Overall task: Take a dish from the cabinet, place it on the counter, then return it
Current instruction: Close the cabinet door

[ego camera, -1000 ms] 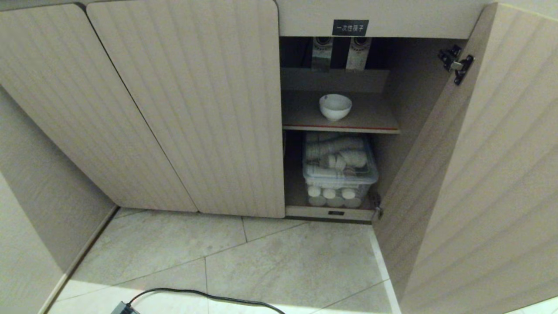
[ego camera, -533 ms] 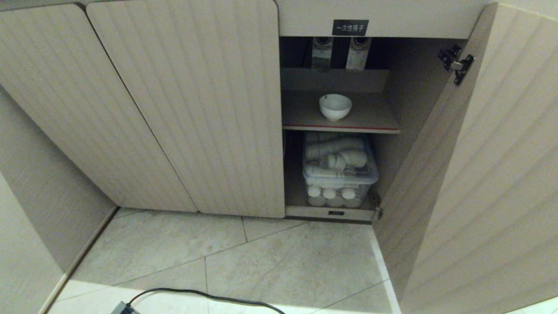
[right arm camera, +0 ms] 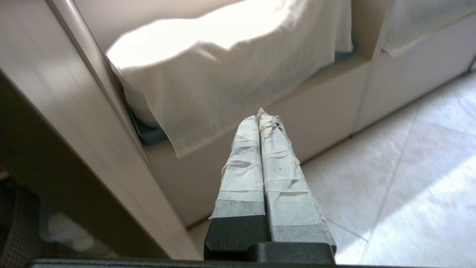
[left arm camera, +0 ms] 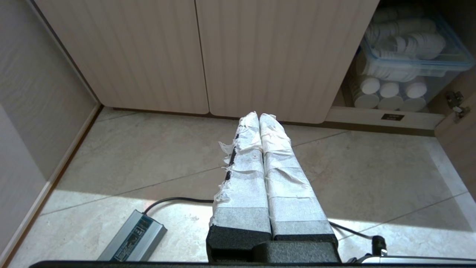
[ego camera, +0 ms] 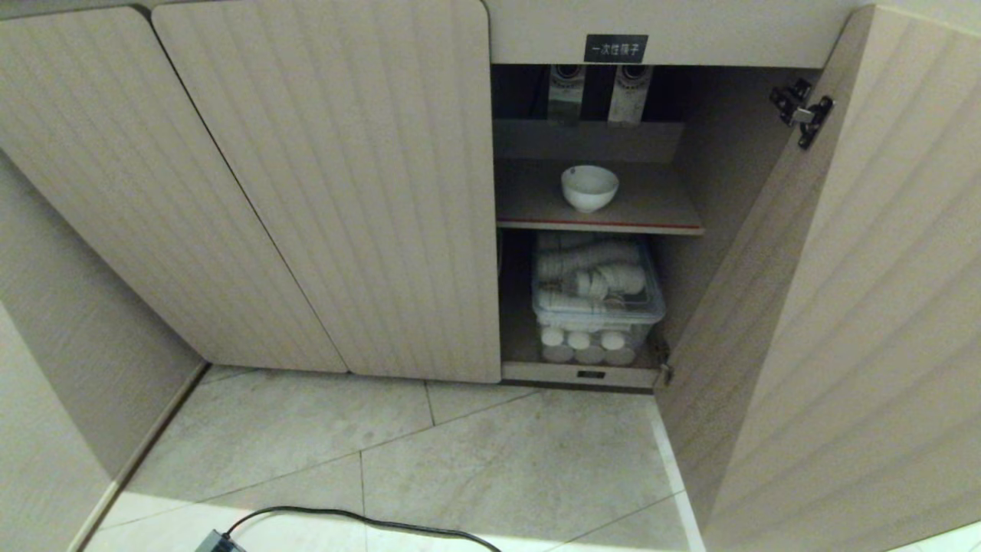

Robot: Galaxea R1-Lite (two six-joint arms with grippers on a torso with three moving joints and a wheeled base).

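White ceramic first: find the small, round, deep bowl [ego camera: 589, 187] upright near the middle of the red-edged wooden shelf [ego camera: 659, 208], inside the low beige cabinet [ego camera: 329, 192] with fluted doors, just below the small black label [ego camera: 615, 48]. Untouched as yet; no grasp begun, by the look of it. See the right-hand fluted door [ego camera: 843, 307] swung wide, with its black metal hinge [ego camera: 802, 112] standing proud near the top corner. Under the shelf, note the clear plastic box [ego camera: 598, 303] of stacked ribbed white cups.

Find the left tool [left arm camera: 259, 116] parked low over the pale tiled floor [ego camera: 498, 460], taped fingers pressed together, holding nothing. Find the right tool [right arm camera: 258, 113] likewise pinched to a narrow line and empty, just beside the open door's edge, facing a draped white cloth [right arm camera: 230, 67] and well apart from the bowl. Neither in the head view.

Likely trouble from here:
- Needs to come round the door edge to enter; could clip door or hinge and knock the door.
- Needs to spread the fingers before arriving; otherwise pushes the bowl toward the back of the shelf or tips it.
- Offers only a thin glazed rim to pinch, probably slippery; could slide out on the lift to the table.
- Could catch the box lid below if entering too low.
- Could snag the black cable [ego camera: 345, 517] and grey power brick [left arm camera: 132, 238] on the floor if driven closer.
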